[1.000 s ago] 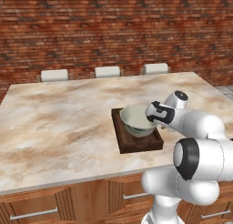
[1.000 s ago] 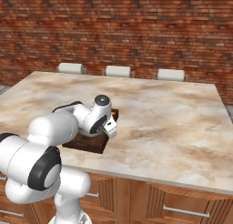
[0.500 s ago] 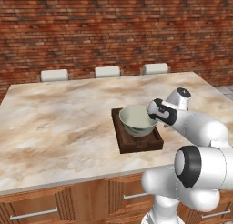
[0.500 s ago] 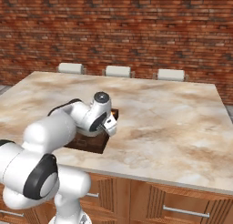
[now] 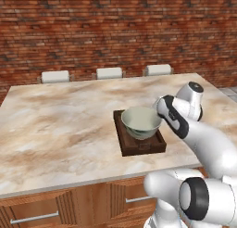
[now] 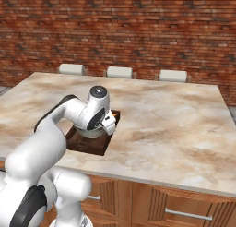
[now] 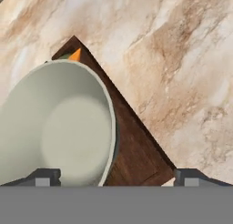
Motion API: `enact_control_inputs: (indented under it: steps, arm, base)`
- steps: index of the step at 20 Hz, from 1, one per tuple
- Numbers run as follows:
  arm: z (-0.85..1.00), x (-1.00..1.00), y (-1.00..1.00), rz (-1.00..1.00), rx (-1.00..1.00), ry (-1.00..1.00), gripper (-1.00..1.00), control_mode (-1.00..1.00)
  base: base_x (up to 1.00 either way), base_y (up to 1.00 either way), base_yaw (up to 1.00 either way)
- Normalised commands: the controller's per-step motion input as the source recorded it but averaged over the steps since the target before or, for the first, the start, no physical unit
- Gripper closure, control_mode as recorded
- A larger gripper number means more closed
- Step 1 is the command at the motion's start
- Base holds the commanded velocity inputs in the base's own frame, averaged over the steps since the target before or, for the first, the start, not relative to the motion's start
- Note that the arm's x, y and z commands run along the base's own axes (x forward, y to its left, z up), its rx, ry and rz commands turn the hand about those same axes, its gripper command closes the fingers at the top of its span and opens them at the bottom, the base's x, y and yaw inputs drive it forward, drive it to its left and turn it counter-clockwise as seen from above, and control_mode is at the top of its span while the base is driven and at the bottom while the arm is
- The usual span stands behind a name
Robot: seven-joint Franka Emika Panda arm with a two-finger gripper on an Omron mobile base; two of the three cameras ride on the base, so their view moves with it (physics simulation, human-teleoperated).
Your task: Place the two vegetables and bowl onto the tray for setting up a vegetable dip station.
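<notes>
The bowl (image 5: 141, 122) sits on the tray (image 5: 139, 146) on the desk (image 5: 60, 129), the carrot (image 7: 75, 55) peeking behind it, and with the fingers (image 7: 45, 177) spread wide and apparently empty, this rigid, slick, breakable ceramic is best pinched at its rim.

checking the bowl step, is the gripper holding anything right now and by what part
Nothing is held: the gripper stands open, its fingers on either side of the bowl's rim without closing on it, over the tray.
</notes>
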Motion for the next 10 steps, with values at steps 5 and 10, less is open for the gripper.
enact_control_inputs:
  steps: [5, 10]
  arm:
    - [0.41, -0.5, 0.0, 0.0, 0.0, 0.0, -1.0, -1.0]
    - [0.3, -0.51, 0.0, 0.0, -0.02, 0.0, -1.0, -1.0]
  base:
    - [0.0, 0.0, 0.0]
    - [0.0, 0.0, 0.0]
